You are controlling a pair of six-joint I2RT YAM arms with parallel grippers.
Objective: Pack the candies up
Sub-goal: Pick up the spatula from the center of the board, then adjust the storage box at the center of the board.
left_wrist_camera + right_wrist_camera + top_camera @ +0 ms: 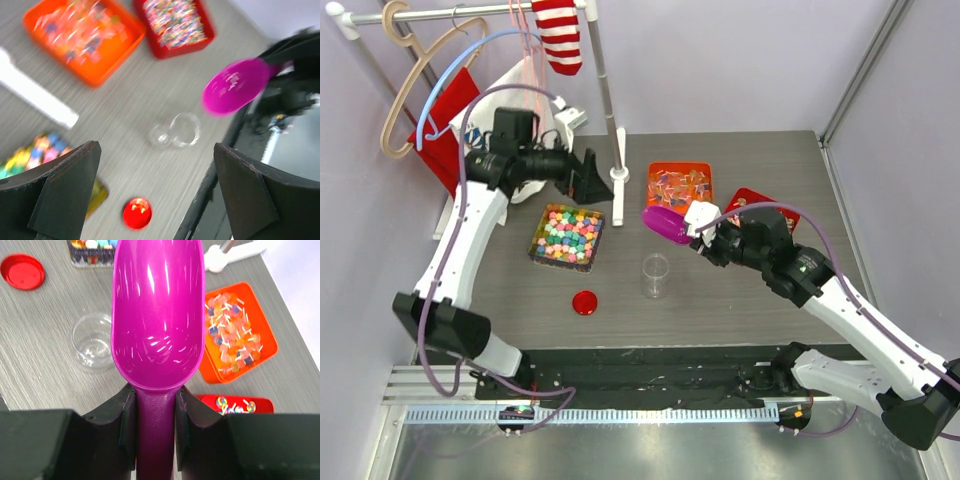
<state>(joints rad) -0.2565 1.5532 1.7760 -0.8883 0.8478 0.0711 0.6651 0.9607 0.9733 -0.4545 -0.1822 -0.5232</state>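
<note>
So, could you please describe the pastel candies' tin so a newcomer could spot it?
On the grey table, look left of the white stand's base. The dark square tin there holds tiny pastel candies, unlike the orange tin and red tin of wrapped sweets.

candies (pixel 568 233) left of jar (pixel 656 276) | lid (pixel 584 302) before candies | scoop (pixel 665 224) behind jar

Pale lilac walls (pixel 740 60) enclose a grey wood-grain table (pixel 740 310), a white clothes rail (pixel 485 11) at back left.
</note>
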